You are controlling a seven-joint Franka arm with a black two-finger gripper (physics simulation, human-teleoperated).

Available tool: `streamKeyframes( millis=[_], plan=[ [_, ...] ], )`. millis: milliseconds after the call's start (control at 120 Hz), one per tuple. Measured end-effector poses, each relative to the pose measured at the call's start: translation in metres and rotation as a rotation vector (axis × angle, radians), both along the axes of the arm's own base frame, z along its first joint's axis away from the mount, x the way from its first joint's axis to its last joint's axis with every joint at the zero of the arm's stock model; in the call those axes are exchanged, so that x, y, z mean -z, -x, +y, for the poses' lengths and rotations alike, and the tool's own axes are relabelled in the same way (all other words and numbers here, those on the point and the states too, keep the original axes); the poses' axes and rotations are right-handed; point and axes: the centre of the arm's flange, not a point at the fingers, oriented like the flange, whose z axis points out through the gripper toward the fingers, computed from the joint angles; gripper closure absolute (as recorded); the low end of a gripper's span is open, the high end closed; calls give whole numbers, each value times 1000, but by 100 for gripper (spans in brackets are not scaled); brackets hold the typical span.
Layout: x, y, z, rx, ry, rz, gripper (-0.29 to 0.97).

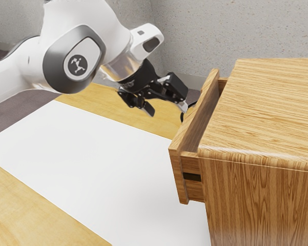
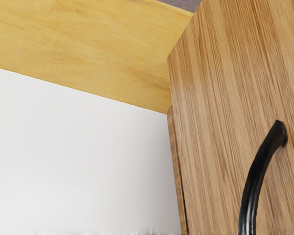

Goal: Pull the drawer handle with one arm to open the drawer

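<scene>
The gripper [image 1: 167, 106] has its fingers wide apart and holds nothing. It faces the drawer [image 1: 193, 130] front because the black handle [image 2: 257, 183] must come between the fingers. The handle lies just beside the hand, and perhaps one finger is near it, but I cannot see contact. Behind it, the drawer sticks a little out of the cabinet [image 1: 266, 133], so I judge it only partly opened

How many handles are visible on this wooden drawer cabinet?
1. A black curved handle sits on the front face of the partly pulled-out drawer. More handles may be hidden lower on the cabinet, because its front faces away in the exterior view.
</scene>
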Motion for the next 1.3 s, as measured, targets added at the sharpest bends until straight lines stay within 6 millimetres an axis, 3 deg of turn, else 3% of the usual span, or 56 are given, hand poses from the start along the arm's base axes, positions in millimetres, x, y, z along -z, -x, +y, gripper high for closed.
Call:
streamKeyframes(
  millis=[367, 792, 983, 1058, 1167, 1300],
  plan=[
    [6, 10, 11, -23, -5, 7, 0],
    [11, 21, 63, -111, -15, 19, 0],
    [-7, 34, 75, -130, -18, -8, 0],
    [-9, 35, 75, -131, -22, -11, 0],
    [-12, 35, 59, -104, -28, -20, 0],
    [1, 30, 56, -98, -30, 1, 0]
  ],
)
